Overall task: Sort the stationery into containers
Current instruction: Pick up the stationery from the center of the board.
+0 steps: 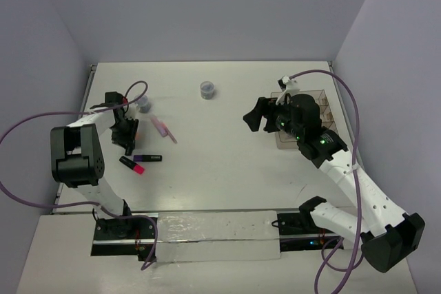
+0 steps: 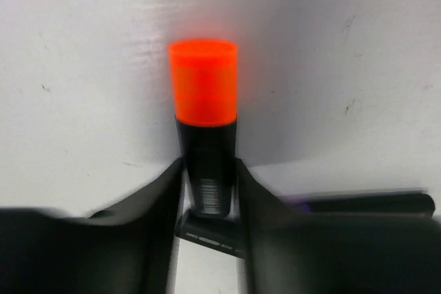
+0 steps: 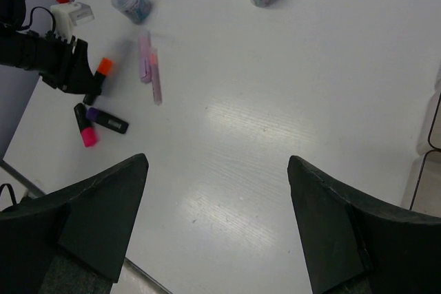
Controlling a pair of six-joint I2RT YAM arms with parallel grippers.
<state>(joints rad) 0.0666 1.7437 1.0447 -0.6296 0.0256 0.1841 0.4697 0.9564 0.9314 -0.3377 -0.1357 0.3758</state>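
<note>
My left gripper (image 1: 127, 135) (image 2: 210, 164) is shut on a black marker with an orange-red end (image 2: 204, 84), low over the table at the left; it also shows in the right wrist view (image 3: 103, 67). A magenta-capped marker (image 1: 131, 165) (image 3: 85, 129) and a purple-tipped black marker (image 1: 149, 158) (image 3: 107, 120) lie just near of it. Two pale pink pens (image 1: 162, 127) (image 3: 150, 67) lie to its right. Two blue-grey jars (image 1: 207, 89) (image 1: 145, 105) stand behind. My right gripper (image 1: 258, 116) (image 3: 217, 163) is open and empty, above the table. The smoky tray (image 1: 324, 101) is mostly hidden behind the right arm.
The side walls stand close on the left and right. The left arm's purple cable (image 1: 41, 122) loops over the left table edge. The table's near edge shows in the right wrist view (image 3: 27, 177).
</note>
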